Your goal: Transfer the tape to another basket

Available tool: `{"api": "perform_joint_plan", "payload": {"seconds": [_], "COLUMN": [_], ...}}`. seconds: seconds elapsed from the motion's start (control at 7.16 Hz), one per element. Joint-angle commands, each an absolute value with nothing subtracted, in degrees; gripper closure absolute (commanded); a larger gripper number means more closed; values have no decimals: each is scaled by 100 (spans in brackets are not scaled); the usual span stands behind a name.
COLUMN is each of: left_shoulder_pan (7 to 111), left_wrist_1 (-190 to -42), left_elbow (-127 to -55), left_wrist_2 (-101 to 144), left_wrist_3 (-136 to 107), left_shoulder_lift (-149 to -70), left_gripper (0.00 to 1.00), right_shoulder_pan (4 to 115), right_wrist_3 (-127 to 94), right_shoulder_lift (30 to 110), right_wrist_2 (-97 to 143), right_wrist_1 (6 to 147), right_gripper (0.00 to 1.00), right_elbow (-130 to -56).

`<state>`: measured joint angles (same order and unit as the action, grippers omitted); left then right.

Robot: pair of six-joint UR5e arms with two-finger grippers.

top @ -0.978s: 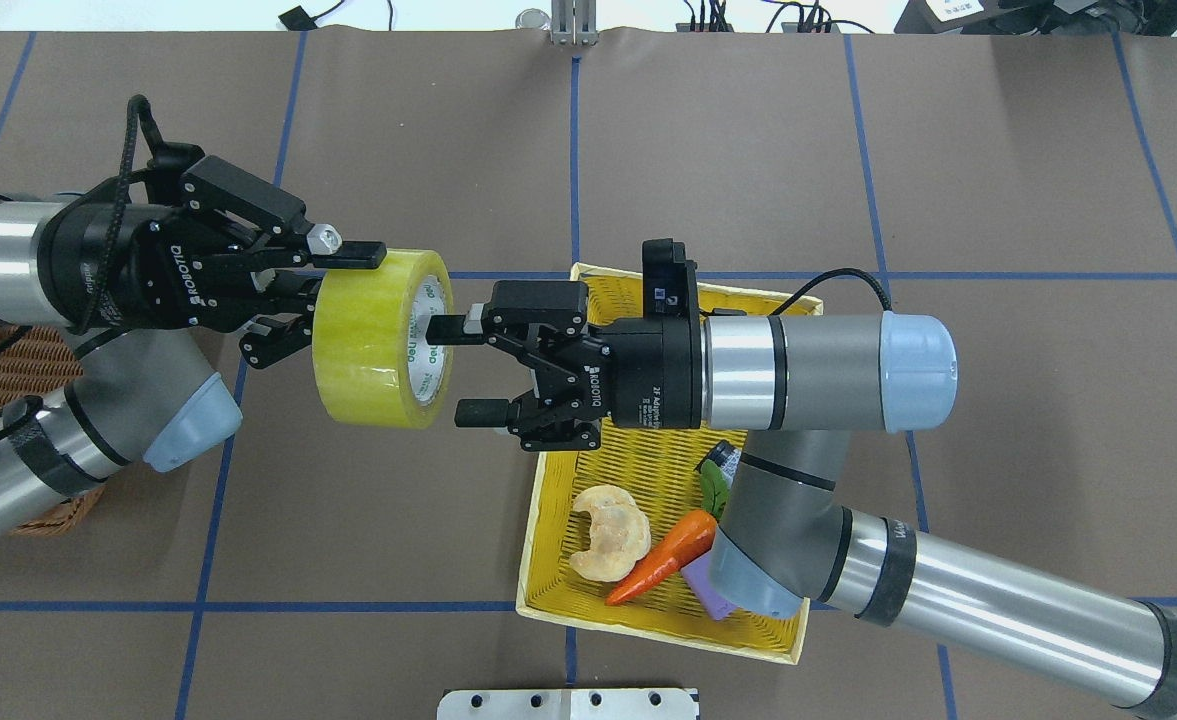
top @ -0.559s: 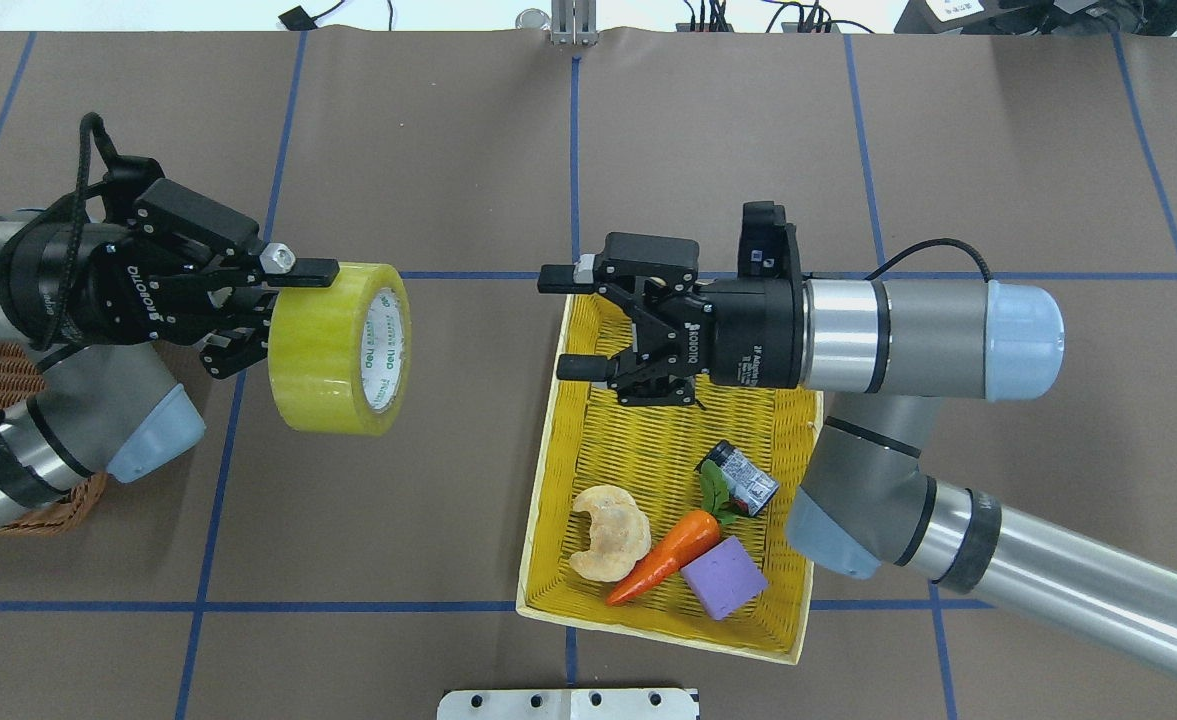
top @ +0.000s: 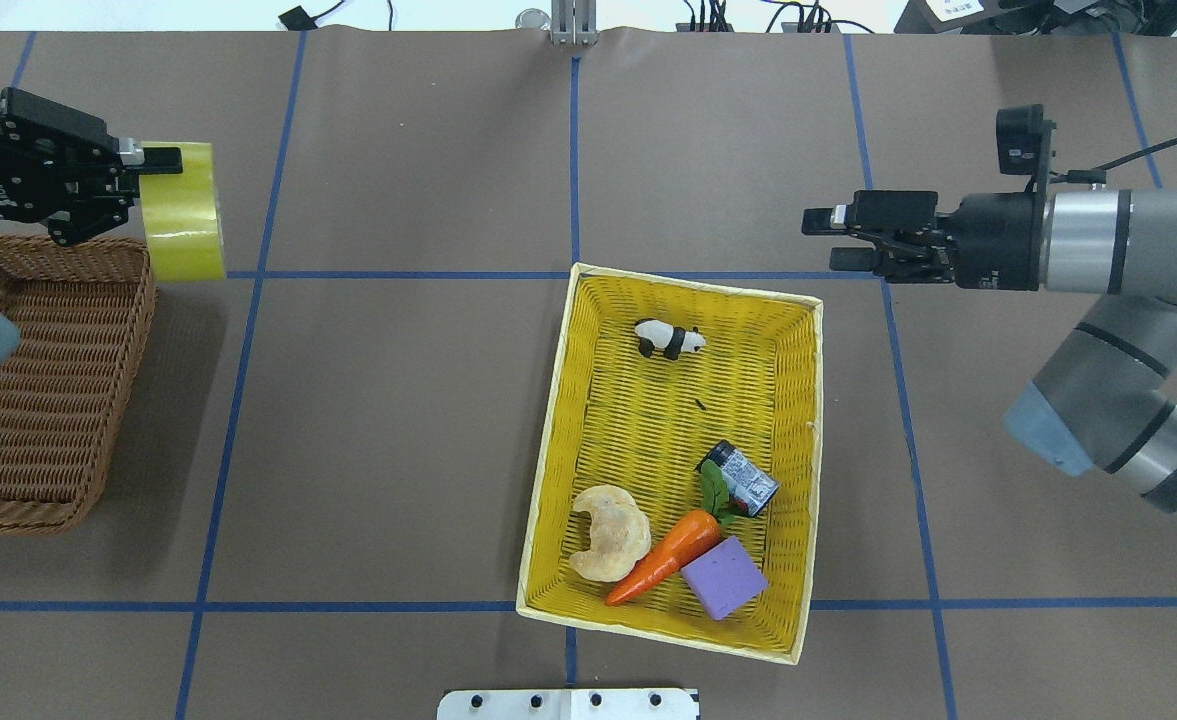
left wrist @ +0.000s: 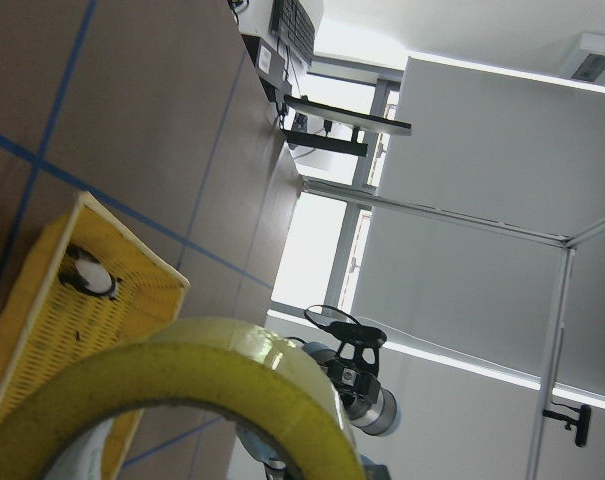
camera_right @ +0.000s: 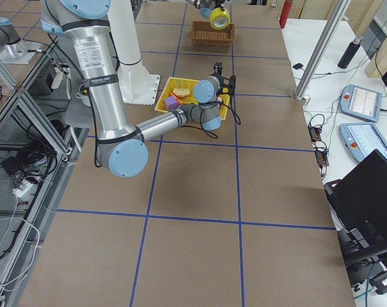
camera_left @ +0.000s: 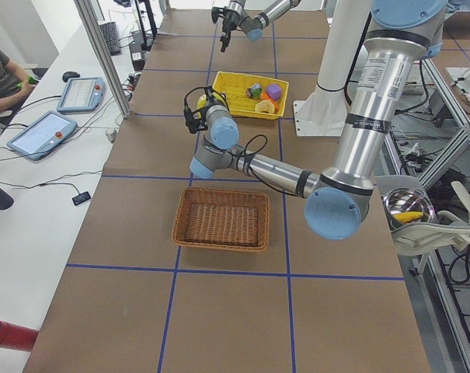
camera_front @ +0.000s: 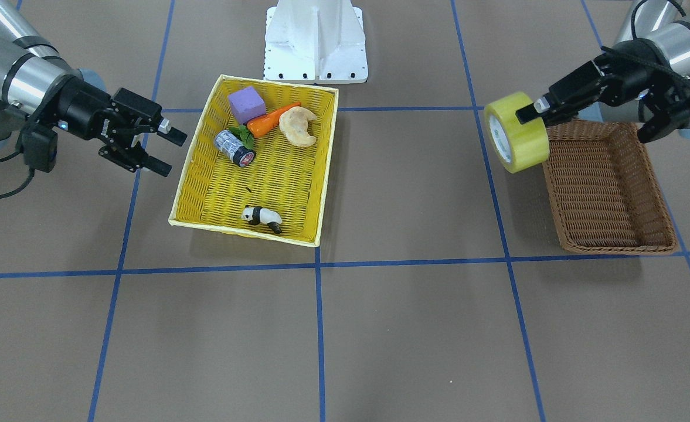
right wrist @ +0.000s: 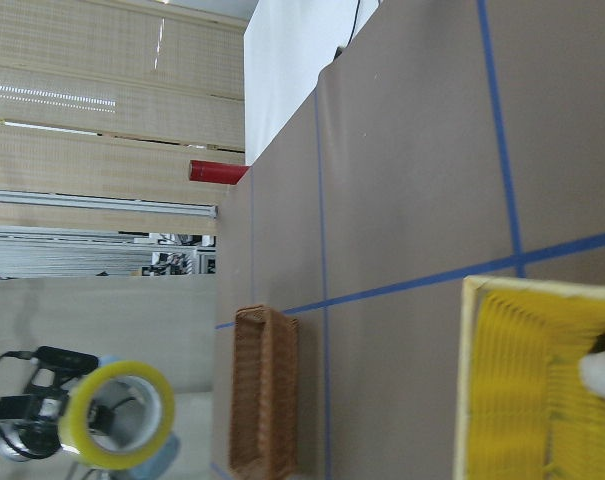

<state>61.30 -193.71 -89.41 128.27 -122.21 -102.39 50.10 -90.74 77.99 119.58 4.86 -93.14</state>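
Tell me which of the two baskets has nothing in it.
The brown wicker basket, beside the held tape: its woven floor is bare. The yellow basket holds a toy panda, carrot, purple block and more.

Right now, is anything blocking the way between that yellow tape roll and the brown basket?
Nothing visible does. The left gripper holds the tape in the air just beside one corner of the basket. No object shows between them, and nothing lies inside the basket where the roll would land.
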Motion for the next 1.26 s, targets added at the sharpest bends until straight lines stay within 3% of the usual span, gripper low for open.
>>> {"api": "perform_joint_plan", "payload": {"seconds": [0.0,0.28,0.7,1.12], "left_shoulder_pan": [6597,7038,7741,7655], "left_wrist_1": [-18042,-16530,-14480,-11909], "left_elbow": [-8719,-8815,-8842,-9552], "left_wrist_2": [12841,12841,12753,12788], "left_wrist_3": [-10333,-8994,-5556,-4330], "left_shoulder_lift": [-9765,-9809,-9660,-9361], "left_gripper": [100,100,100,100], "right_shoulder_pan": [5744,6500,7477,7865], "right_wrist_3": [-7396,-5856,-3396,-1392], "right_shoulder_lift": [8225,8725,8762,8842], "right_wrist_2": [11935,11980,12023,12739], "right_wrist_1": [1490,2124,4395,6209], "right_gripper": [0,0,0,0], "right_elbow": [-9325,-9238,-9316,-9316]}}
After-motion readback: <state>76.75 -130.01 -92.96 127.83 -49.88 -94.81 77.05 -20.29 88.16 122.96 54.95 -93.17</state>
